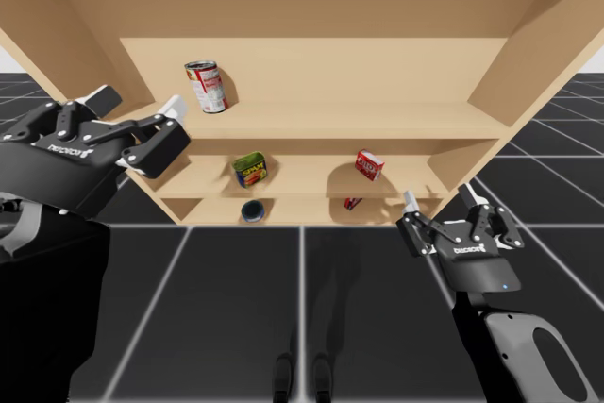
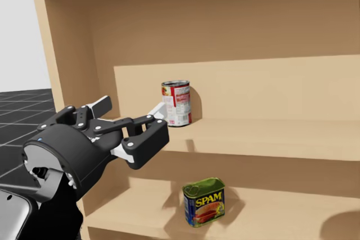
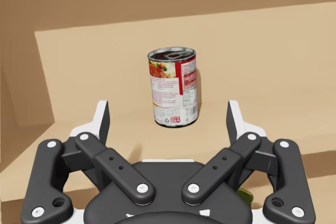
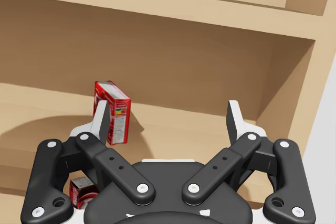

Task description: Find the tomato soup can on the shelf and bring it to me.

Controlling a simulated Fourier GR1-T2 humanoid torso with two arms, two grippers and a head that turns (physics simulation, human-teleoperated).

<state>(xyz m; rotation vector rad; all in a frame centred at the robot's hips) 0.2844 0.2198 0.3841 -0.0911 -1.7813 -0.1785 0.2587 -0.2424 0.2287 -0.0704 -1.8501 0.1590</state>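
The tomato soup can (image 1: 206, 86) (image 2: 176, 103) (image 3: 173, 86), red and white with a metal lid, stands upright at the left of the top shelf board (image 1: 377, 120). My left gripper (image 1: 139, 103) (image 2: 132, 108) (image 3: 168, 115) is open in front of the shelf. The can is a short way ahead of it, in line with the gap between its fingers and touching neither. My right gripper (image 1: 439, 197) (image 4: 168, 113) hangs open and empty, low at the shelf's right end and facing the middle shelf.
A green tin (image 1: 250, 169) (image 2: 204, 200) and a red box (image 1: 369, 164) (image 4: 112, 111) stand on the middle shelf. A dark round can (image 1: 252, 210) and a small red box (image 1: 352, 203) (image 4: 81, 192) sit on the bottom shelf. The shelf's left side wall (image 2: 67, 71) is close beside my left arm.
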